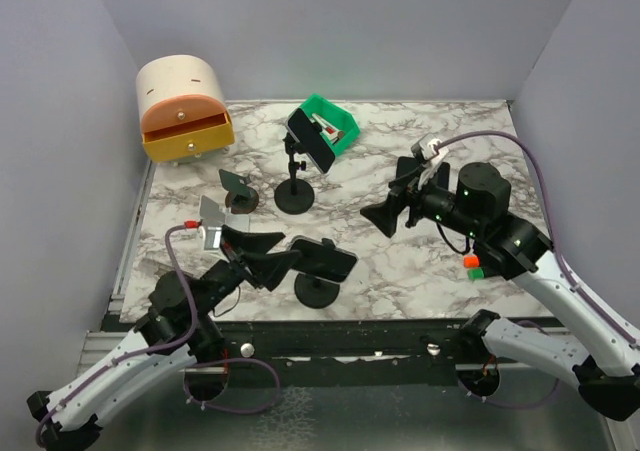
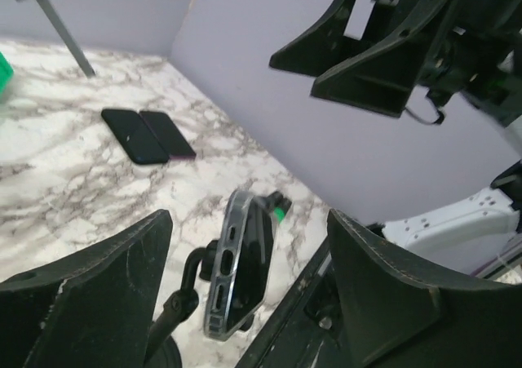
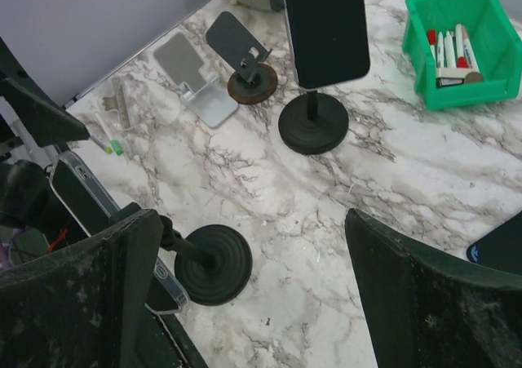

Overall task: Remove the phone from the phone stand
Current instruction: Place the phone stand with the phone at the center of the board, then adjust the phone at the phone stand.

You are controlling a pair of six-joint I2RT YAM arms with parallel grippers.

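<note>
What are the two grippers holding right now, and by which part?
Nothing. The left gripper is open near the phone on the stand, not touching it; the right gripper is open and empty.

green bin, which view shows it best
Right wrist: the green bin is close, markers visible inside. Top external shows it small, partly behind a mounted phone. Left wrist catches only a green sliver.

l gripper point(image 1: 289, 250) jaws apart nr phone point(image 1: 325, 259) on stand point(image 1: 316, 291).
</note>
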